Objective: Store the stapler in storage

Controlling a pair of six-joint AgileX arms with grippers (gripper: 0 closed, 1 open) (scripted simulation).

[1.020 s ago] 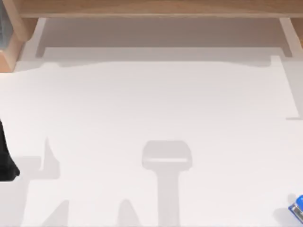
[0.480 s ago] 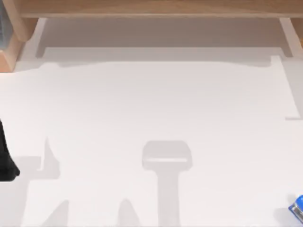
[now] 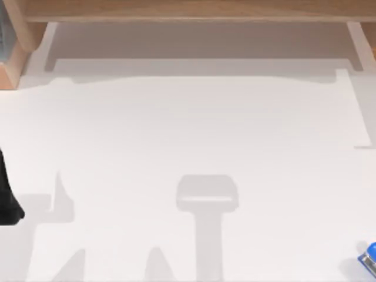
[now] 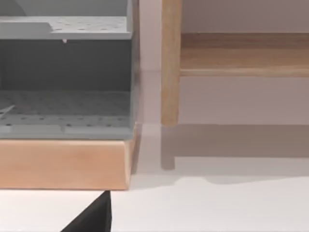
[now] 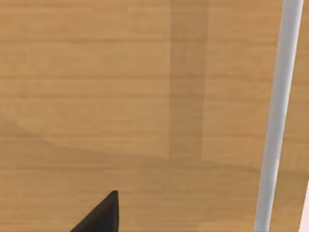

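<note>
Left arm (image 3: 7,197) sits parked at the table's left edge, a dark fingertip (image 4: 94,216) poking into its wrist view below the grey storage tray (image 4: 65,113); can't tell finger state on either gripper. The stapler (image 3: 370,258) is clipped by the frame at the near right corner, right by the table's edges, so its long axis isn't readable. I'd say it's clearly the right arm's pick, with bare white tabletop (image 3: 194,123) between it and the wooden shelf (image 3: 188,10) at the back.
</note>
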